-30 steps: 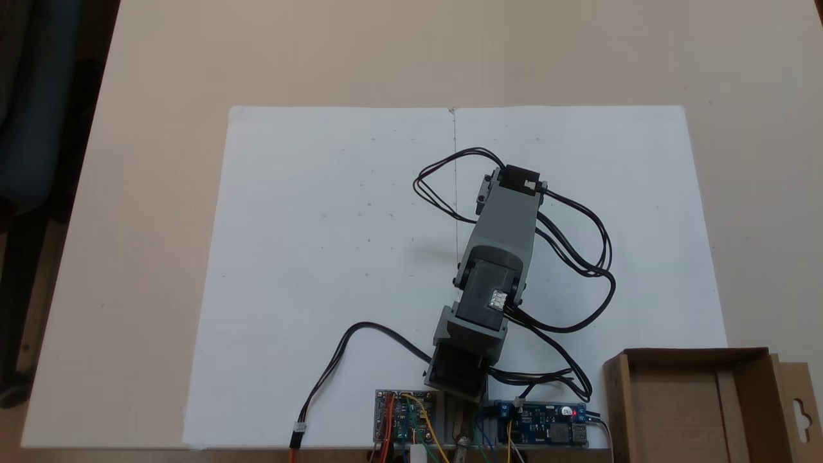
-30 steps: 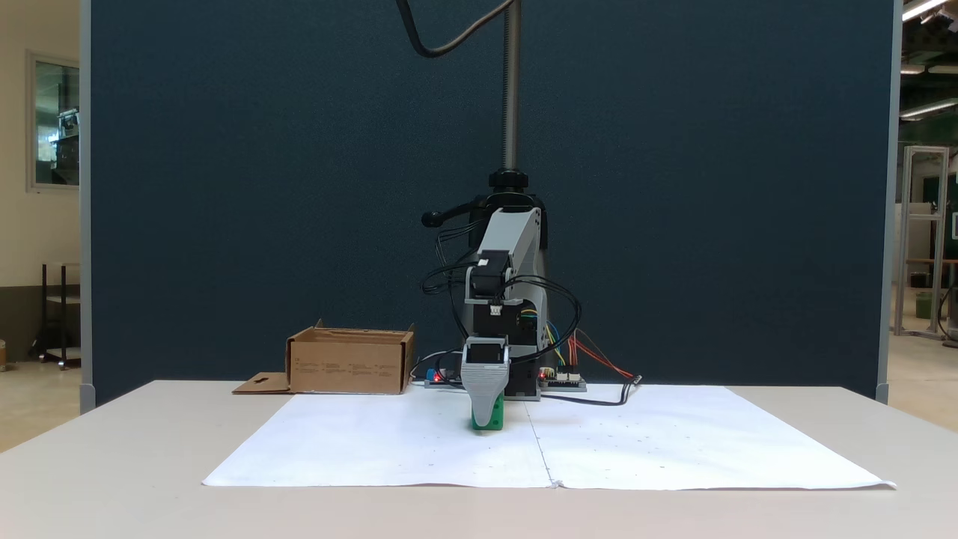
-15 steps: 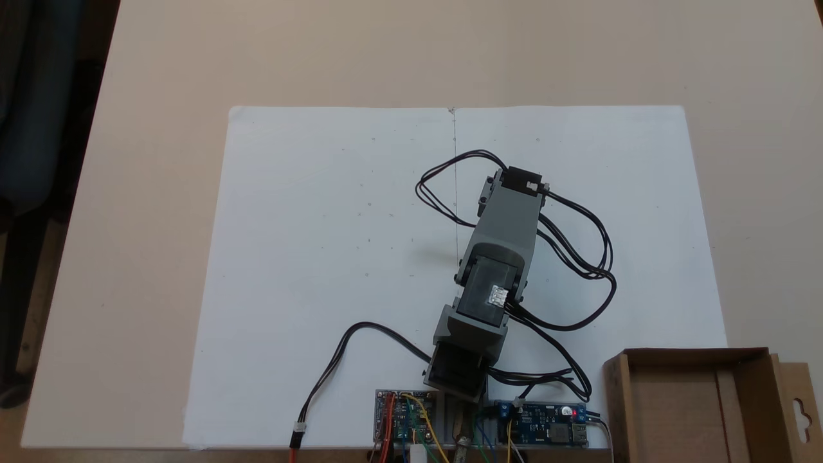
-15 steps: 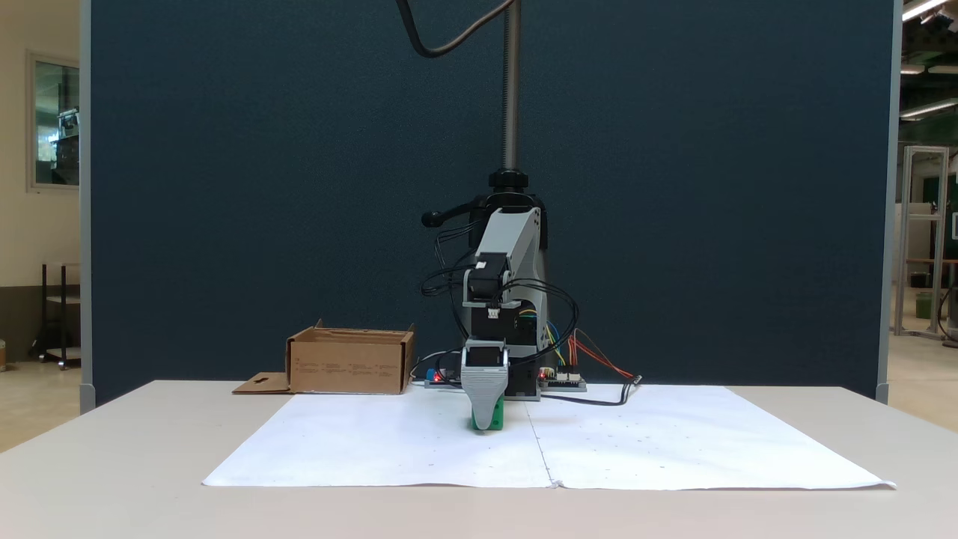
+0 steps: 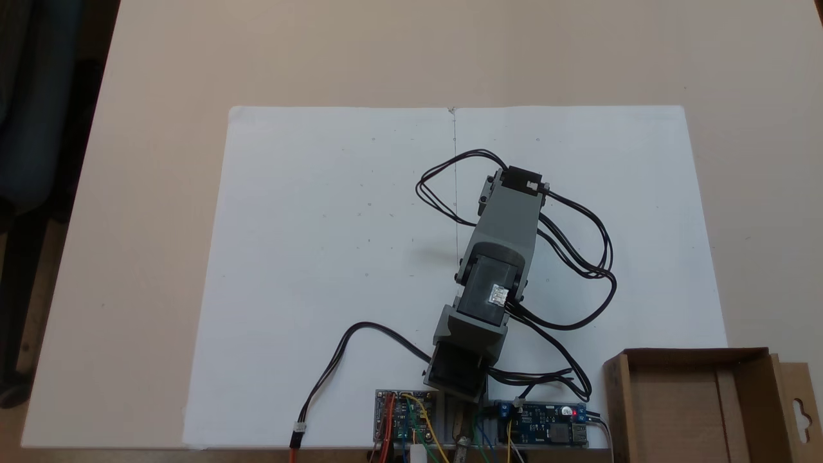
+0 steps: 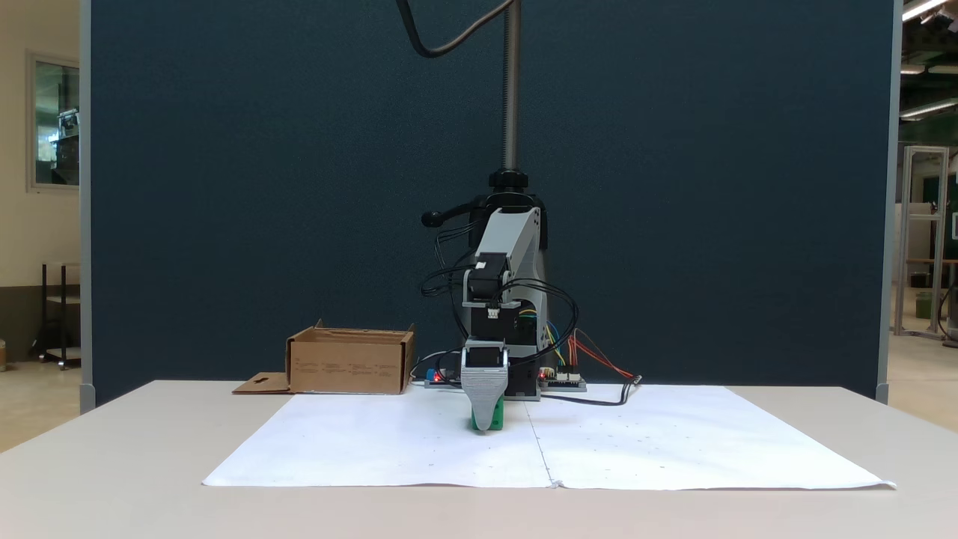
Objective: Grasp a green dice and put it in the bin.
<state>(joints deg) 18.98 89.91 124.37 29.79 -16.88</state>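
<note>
A fixed view from the front of the bench is showing the green dice (image 6: 495, 414) sitting low on the white paper sheet (image 6: 673, 442), just beside the sheet's centre crease and about midway between the bench's front and back edges. The gripper (image 6: 486, 419) is pointing straight down over it, its grey front jaw covering most of the cube so that green is peeking out only along the side and bottom. The two jaws are lining up one behind the other for this camera, so I cannot tell whether they are clamped on the dice or merely standing around it. Whether the cube is touching the paper is also unclear.

In the fixed view looking down, the arm (image 5: 501, 238) is stretching from its base at the bench's near edge out over the middle of the sheet, hiding the dice and the jaws beneath it. Black cables (image 5: 578, 257) are looping beside the arm.

The bin (image 6: 349, 363) is standing well apart from the dice, at the back of the bench, left of the arm's base in the front view; in the view looking down it is lying at the lower right corner (image 5: 701, 399), open side up, with its hang-hole flap (image 5: 800, 405) spread outward. Circuit boards (image 5: 543, 424) are lying on both sides of the arm's base.
</note>
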